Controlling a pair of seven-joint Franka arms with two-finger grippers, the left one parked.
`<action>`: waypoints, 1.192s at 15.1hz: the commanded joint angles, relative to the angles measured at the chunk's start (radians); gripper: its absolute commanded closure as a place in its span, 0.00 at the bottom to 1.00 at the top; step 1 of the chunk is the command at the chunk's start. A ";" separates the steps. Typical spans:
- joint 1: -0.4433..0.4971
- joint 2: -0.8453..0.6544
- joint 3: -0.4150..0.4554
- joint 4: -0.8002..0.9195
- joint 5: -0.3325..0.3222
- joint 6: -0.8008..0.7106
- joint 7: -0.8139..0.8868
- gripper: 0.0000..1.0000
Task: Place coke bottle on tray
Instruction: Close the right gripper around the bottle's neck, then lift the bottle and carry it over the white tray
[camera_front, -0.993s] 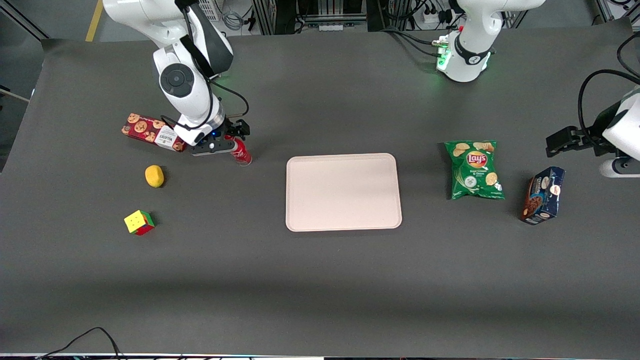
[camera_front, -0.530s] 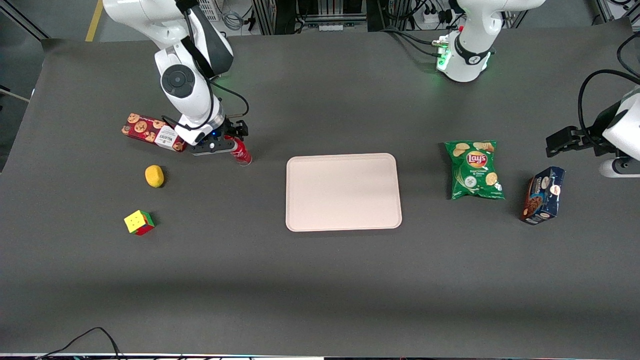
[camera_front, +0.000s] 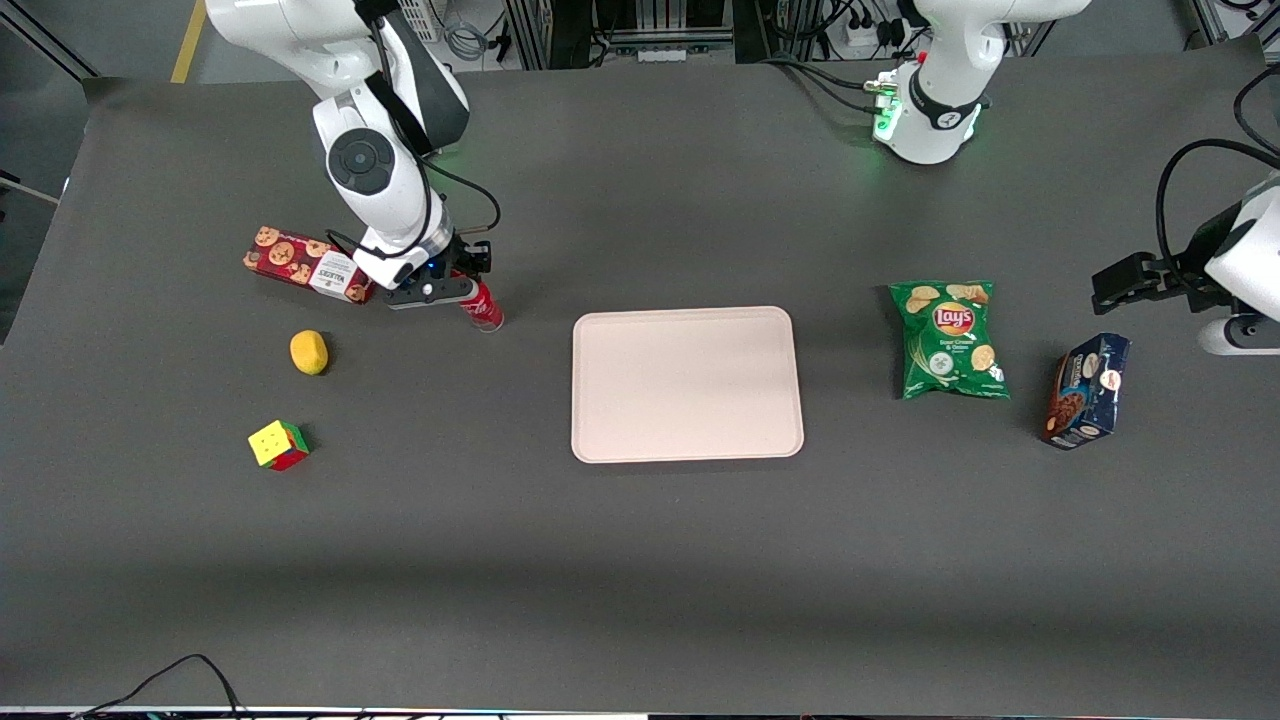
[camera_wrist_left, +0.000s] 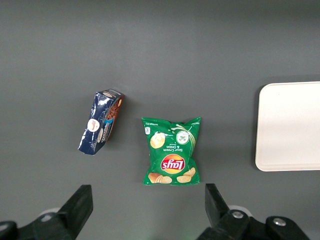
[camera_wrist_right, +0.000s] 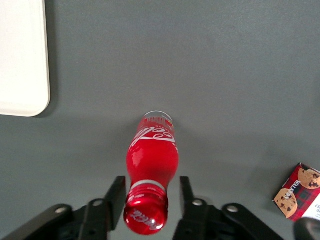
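Pincer is down at the coke bottle, w/ a finger on each side of the neck just under the cap. Fingers sit close to the bottle, but can't tell if they're actually squeezing it or just near it. Bottle stands upright on the bench, off the tray; from the tray's centre it's at approx 10 o'clock, near that corner but apart from it. Tray is bare. Cookie box lies at the bottle's 9 o'clock, just past the arm. Lemon and puzzle cube are nearer the front camera than the box. Chips bag and blue box lie toward the parked arm's end.
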 joint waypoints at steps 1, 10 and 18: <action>-0.002 -0.011 0.010 -0.009 0.019 0.014 0.018 0.91; -0.005 -0.042 0.010 0.226 0.036 -0.206 0.075 1.00; 0.004 0.168 0.021 0.752 -0.045 -0.519 0.183 1.00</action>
